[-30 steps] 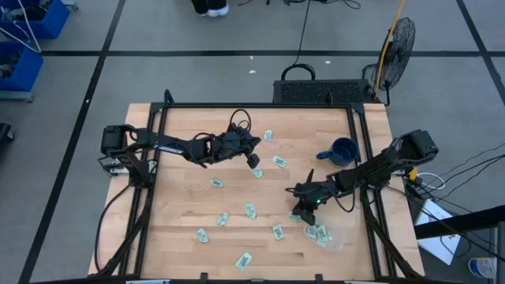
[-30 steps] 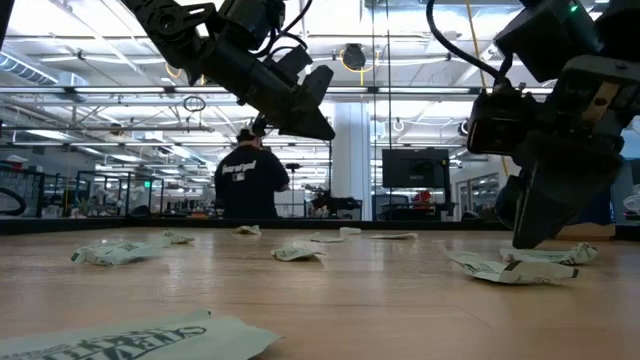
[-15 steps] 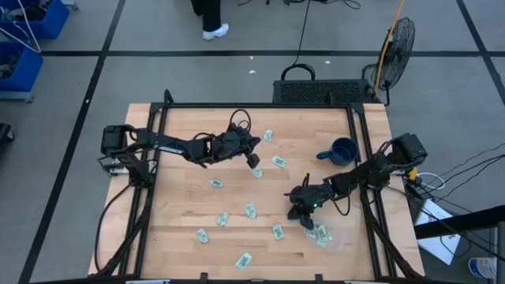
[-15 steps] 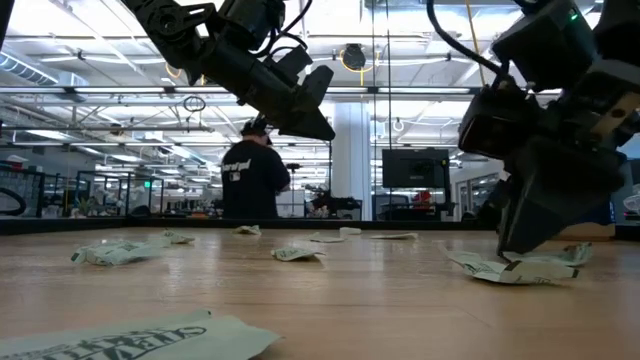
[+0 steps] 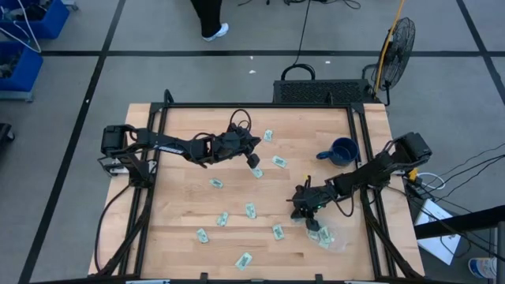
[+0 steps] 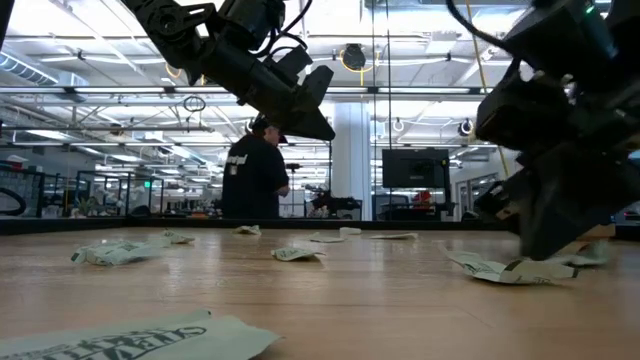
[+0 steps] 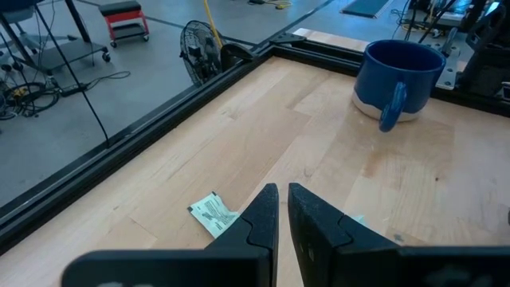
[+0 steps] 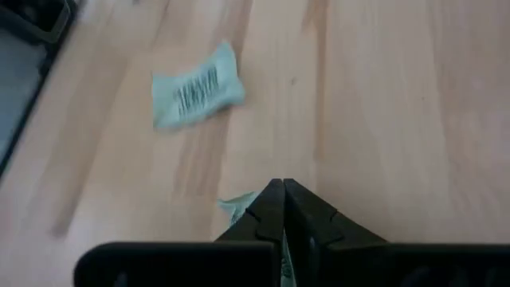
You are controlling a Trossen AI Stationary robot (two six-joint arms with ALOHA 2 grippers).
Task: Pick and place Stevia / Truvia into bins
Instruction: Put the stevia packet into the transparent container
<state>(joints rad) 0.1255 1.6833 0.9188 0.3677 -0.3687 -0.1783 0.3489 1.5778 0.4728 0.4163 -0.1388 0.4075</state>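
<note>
Several pale green and white sachets lie flat and scattered on the wooden table, among them one (image 5: 250, 210) at the middle and one (image 5: 278, 231) nearer the near edge. The clear bin (image 5: 330, 239) stands near the right near corner with sachets inside it. My right gripper (image 5: 304, 213) is low over the table just left of the bin and is shut on a sachet. My left gripper (image 5: 254, 160) is shut and hangs raised above the table's middle (image 6: 312, 125), over a sachet (image 7: 213, 214). My right gripper pinches a sachet between its two fingers, coming from above at a slant. Only a crumpled corner (image 8: 233, 207) of the sachet shows beside the fingertips; the fingers hide the rest. Whether the sachet is lifted clear of the table, I cannot tell.
A dark blue mug (image 5: 342, 151) stands near the right edge, far of my right arm. Another sachet (image 8: 195, 94) lies on the wood ahead of my right gripper. Black frame rails run along the table's edges. A person (image 6: 250, 175) stands in the room beyond.
My right gripper first shifted a little toward the table's left and dipped onto a sachet, then swung toward the right, toward the bin. My left arm kept still. The person in the background moved a step.
</note>
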